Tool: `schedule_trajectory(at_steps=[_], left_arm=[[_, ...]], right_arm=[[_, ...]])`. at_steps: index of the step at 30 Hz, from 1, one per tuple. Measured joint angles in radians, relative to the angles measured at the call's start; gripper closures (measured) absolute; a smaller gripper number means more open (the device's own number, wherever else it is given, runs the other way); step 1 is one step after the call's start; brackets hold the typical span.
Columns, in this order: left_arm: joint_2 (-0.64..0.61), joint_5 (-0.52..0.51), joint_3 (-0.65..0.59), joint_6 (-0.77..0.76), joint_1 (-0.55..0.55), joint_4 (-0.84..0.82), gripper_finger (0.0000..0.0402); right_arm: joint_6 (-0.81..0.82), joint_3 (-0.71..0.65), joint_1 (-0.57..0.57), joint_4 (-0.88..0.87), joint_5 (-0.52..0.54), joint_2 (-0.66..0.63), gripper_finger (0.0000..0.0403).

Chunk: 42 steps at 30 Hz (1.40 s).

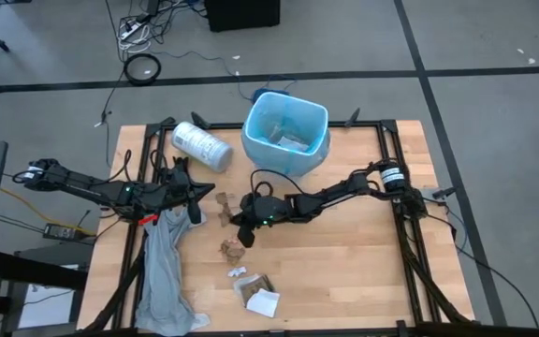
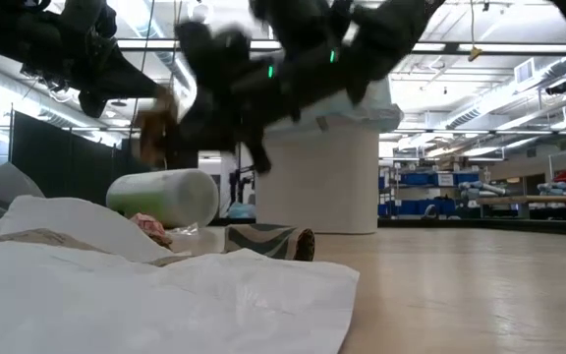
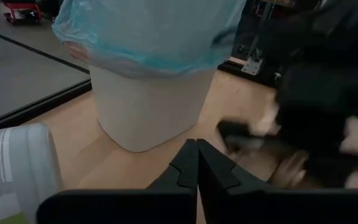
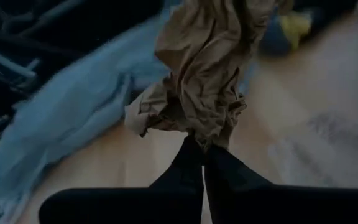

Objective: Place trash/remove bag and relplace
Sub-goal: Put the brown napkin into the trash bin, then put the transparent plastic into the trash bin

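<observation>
A: What has the right gripper (image 4: 202, 152) got?

B: A crumpled brown wrapper (image 4: 201, 74). The right wrist view shows the fingers pinched fully together on its lower edge, with the rest bunched up beyond the tips. From above, that gripper sits mid-table, just in front of the bin (image 1: 285, 131).

A: And the other trash?

B: One brown scrap (image 1: 223, 200) lies nearer the front. Farther forward there's a wrapper with white paper (image 1: 260, 298). Some pieces already lie inside the bin.

A: Is the bag on?

B: Yes, the blue bag (image 3: 148, 31) lines the bin, folded over the rim. It isn't time to pull it, I'd say; scraps remain on the table.

A: So how should this carry go?

B: The grip is only on an edge, so I'd lift gently and avoid jerks. Clear the rim properly before moving over the opening, or the hanging paper may snag the bag's fold. Let go only when the wrapper is well inside the mouth.

A: What about the left gripper (image 3: 197, 163)?

B: Closed and empty, waiting at the table's left beside the white roll (image 1: 201, 146), with the grey sheet (image 1: 164, 271) trailing toward the front. It's near the right arm's path, so swing away from it.
</observation>
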Motion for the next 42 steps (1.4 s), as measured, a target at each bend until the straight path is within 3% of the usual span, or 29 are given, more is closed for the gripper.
schedule_trajectory(at_steps=[7,13,19,22,25,28,36,42], left_arm=[[0.000,0.000,0.000,0.000,0.000,0.007,0.0394],[0.000,0.000,0.000,0.002,0.000,0.013,0.0394],[0.000,0.000,0.000,0.068,0.000,0.013,0.0394],[0.000,-0.017,0.000,0.085,0.000,0.021,0.0394],[0.001,-0.026,0.000,0.078,0.000,0.025,0.0394],[0.004,-0.019,0.000,0.088,0.000,0.032,0.0394],[0.048,0.067,0.000,0.140,0.000,0.039,0.0373],[0.126,0.186,0.000,0.195,0.000,0.074,0.0348]], right_arm=[[-0.166,0.000,0.010,-0.130,0.264,-0.195,0.0402],[-0.357,-0.001,0.001,-0.114,0.367,-0.420,0.0403],[-0.548,0.001,-0.007,-0.142,0.687,-0.630,0.0402],[-0.642,0.002,-0.045,-0.250,0.769,-0.688,0.0391],[-0.644,0.000,-0.102,-0.407,0.757,-0.720,0.0367],[-0.596,0.000,-0.151,-0.499,0.681,-0.741,0.0328],[-0.561,0.000,-0.210,-0.562,0.553,-0.741,0.0190],[-0.534,-0.001,-0.216,-0.583,0.546,-0.752,0.0141]])
